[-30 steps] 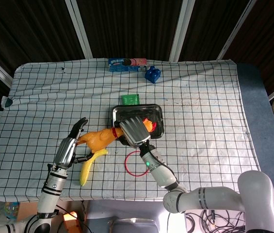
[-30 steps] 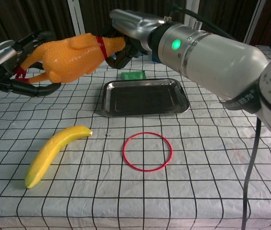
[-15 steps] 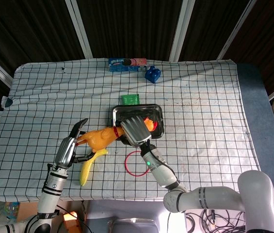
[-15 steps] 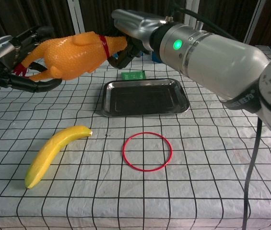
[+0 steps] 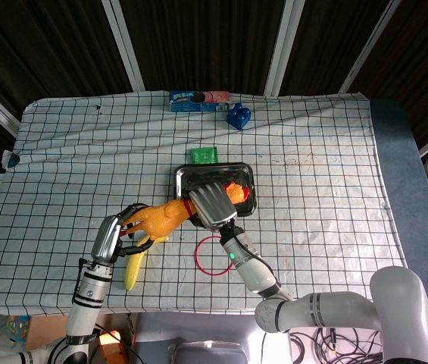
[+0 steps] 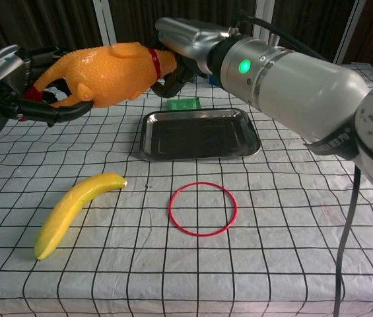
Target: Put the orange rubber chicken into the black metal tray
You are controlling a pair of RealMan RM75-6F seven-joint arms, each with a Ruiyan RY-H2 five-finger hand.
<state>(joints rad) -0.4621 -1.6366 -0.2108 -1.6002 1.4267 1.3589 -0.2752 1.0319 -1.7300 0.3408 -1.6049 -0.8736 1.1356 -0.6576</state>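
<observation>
The orange rubber chicken [image 5: 164, 218] [image 6: 107, 66] hangs level in the air, left of the black metal tray [image 5: 198, 168] [image 6: 199, 135]. My right hand [image 5: 212, 205] [image 6: 186, 39] grips its neck by the red collar, and the head end reaches over the tray's right part. My left hand [image 5: 111, 236] [image 6: 8, 79] curls around the legs and red feet, with fingers above and thumb below. The tray has nothing in it.
A yellow banana [image 5: 132, 269] [image 6: 74, 211] lies under the chicken near the front edge. A red ring [image 5: 197, 256] [image 6: 170, 210] lies in front of the tray. A green packet [image 5: 204, 155] [image 6: 184, 104] sits behind the tray, with a blue object [image 5: 238, 116] and a blue packet [image 5: 197, 99] further back.
The chicken has barely moved, held by both hands. My left hand moved a little and its fingers have curled closer around the legs.
</observation>
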